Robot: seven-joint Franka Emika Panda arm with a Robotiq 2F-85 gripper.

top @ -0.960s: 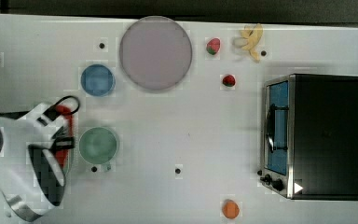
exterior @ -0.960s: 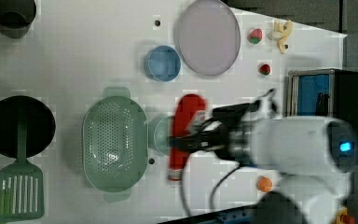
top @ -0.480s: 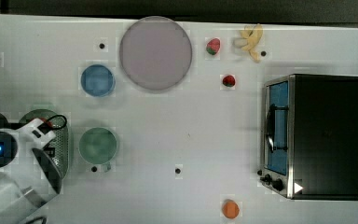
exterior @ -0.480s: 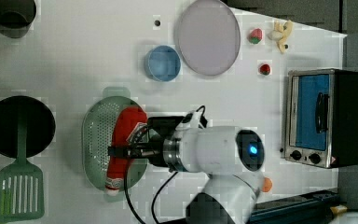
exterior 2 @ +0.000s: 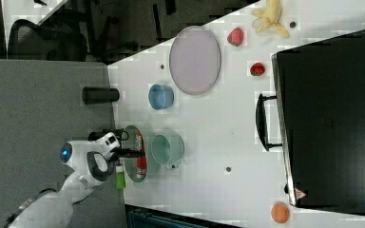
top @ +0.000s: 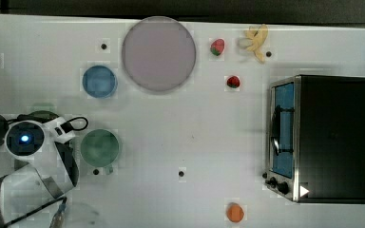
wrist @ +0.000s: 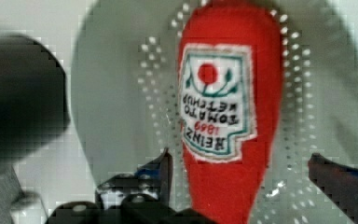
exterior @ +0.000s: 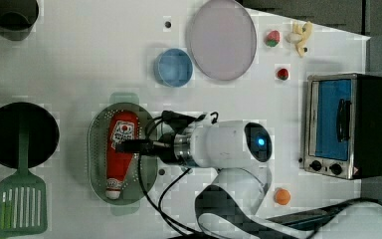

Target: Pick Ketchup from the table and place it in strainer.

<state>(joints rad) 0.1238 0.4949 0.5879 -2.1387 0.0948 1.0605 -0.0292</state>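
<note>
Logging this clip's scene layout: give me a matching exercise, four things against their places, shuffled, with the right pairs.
Things:
1. Ketchup
2. orange ball
3. blue cup
4. green spatula

Places:
A. beside the greyish-pink plate
B. lying inside the strainer
C. near the toaster oven, toward the left view's bottom edge
D. below the black pan in the left view

Pairs: 1-B, 2-C, 3-A, 4-D

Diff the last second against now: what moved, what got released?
The ketchup bottle went from beside the green cup, held by the end effector, toward the left view's left into the strainer. It now lies there, fingers spread. Plate, cups, fruit and oven stayed put.
</note>
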